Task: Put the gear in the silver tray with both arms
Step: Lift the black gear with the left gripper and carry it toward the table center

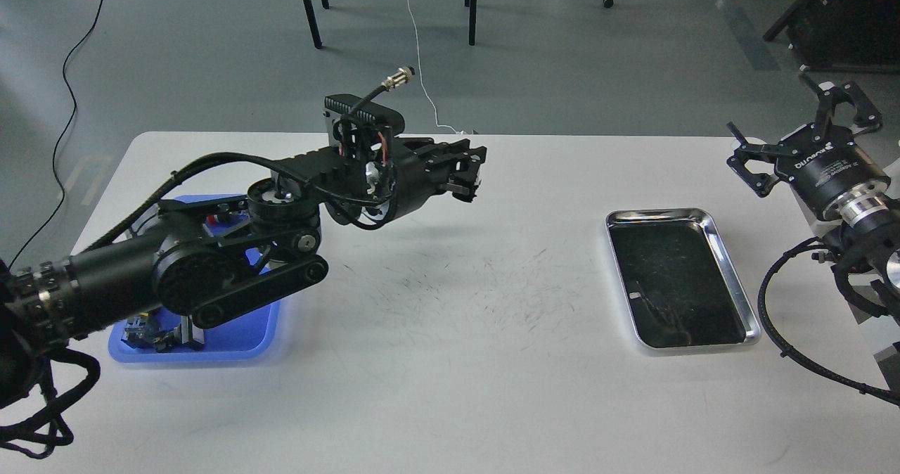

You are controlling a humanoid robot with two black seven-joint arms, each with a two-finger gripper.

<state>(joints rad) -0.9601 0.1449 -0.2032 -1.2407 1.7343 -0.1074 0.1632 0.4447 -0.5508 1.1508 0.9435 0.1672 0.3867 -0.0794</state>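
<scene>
The silver tray [733,277] lies empty on the right of the white table, its dark bottom showing reflections. My left arm reaches across the table's middle, and its gripper [467,171] hangs above the table, well left of the tray. Its fingers are drawn close together, and I cannot see whether anything small sits between them. No gear shows anywhere; the arm covers most of the blue tray. My right gripper [787,119] is open and empty, raised beyond the silver tray's far right corner.
A blue plastic tray [239,340] lies at the table's left, mostly hidden under my left arm, with push-button parts [158,337] at its near corner. Black cables loop from my right arm [773,319] beside the silver tray. Chair legs and cords stand on the floor beyond.
</scene>
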